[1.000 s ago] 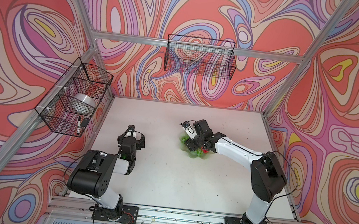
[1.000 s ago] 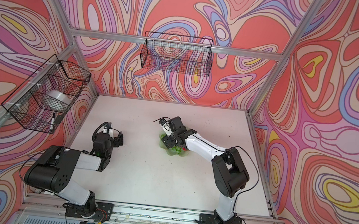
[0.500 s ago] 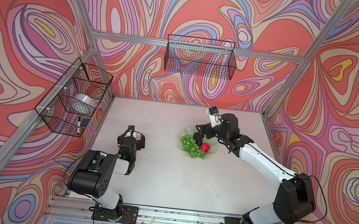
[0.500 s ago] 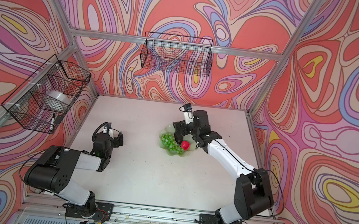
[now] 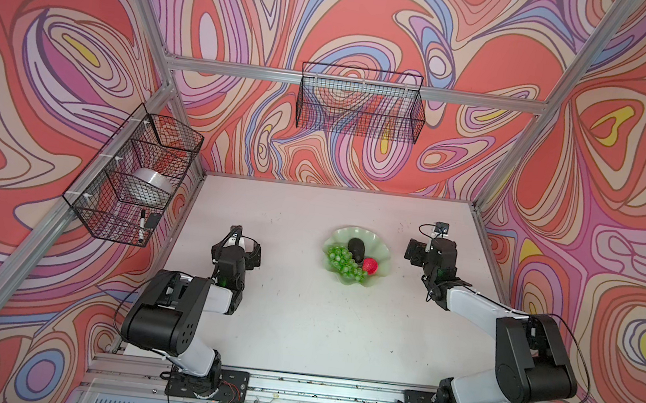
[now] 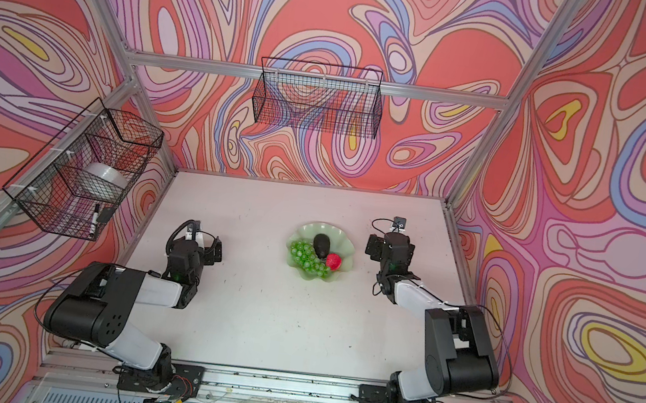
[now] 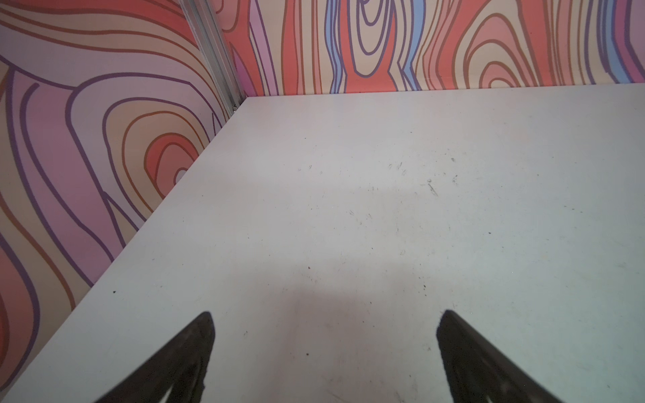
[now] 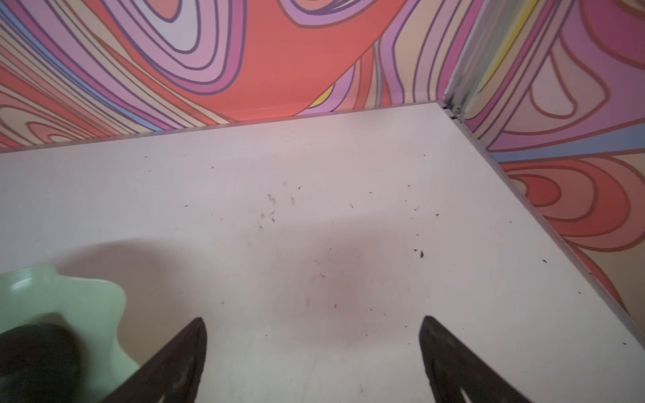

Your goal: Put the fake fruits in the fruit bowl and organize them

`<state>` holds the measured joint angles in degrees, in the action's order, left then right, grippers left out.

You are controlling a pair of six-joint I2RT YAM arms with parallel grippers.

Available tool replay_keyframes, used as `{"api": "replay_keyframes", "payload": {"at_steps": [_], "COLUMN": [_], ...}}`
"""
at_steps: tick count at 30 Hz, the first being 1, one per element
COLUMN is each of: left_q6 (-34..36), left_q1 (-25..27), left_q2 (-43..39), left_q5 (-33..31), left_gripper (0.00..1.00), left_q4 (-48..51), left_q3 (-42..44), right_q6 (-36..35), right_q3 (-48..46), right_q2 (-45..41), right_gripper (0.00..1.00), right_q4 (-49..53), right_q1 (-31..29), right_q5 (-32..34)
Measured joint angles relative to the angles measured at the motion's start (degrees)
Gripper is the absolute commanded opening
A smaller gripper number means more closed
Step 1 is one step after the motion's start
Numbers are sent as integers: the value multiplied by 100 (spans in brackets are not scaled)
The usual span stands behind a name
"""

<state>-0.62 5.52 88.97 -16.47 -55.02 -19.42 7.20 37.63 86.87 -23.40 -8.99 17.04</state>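
My left gripper (image 7: pixel 327 313): nearest my base, low over the bare white table (image 5: pixel 299 312) on my left side; its fingers are spread wide with nothing between them.
The grapes (image 5: pixel 341 260): a green bunch lying in the fruit bowl (image 5: pixel 382 246), along its near-left part, with one end reaching toward the near rim.
The red apple (image 5: pixel 369 265): in the bowl, just right of the grapes and close against them; it is the one red ball I can see in both top views.
The avocado (image 5: pixel 357 248): a dark oval in the middle of the bowl, behind the grapes and the red apple and close against both.
The fruit bowl: pale green with a wavy rim, standing on the table right of centre.
My right gripper (image 8: pixel 313 318): near the bowl on its right, not touching it. The fingers are spread wide and empty, with bare table between them. My wrist camera catches the bowl's rim and the blurred avocado beside one finger.
The side basket (image 5: pixel 136 175): black wire, on the left wall; it holds a pale roll (image 5: pixel 149 185) and a marker (image 5: pixel 141 224).
The back basket (image 5: pixel 360 102): black wire, hung on the far wall's rail, above the table.
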Motion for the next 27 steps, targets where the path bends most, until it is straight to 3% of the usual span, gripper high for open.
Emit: {"api": "replay_keyframes", "payload": {"at_steps": [9,17,27], "left_q6": [0,0,0], "left_q1": [0,0,0], "left_q2": [0,0,0], "left_q5": [0,0,0], "left_gripper": [100,100,100], "left_q4": [-2,-2,-2], "left_q3": [0,0,0], "right_q6": [-415,-542,-649], "right_q3": [-297,-1349,-1508], "right_q2": [400,-424,1093], "right_gripper": [98,98,98], "right_q4": [-1672,-2251,-3414], "right_q1": [262,299,481], "right_q5": [275,328,-269]}}
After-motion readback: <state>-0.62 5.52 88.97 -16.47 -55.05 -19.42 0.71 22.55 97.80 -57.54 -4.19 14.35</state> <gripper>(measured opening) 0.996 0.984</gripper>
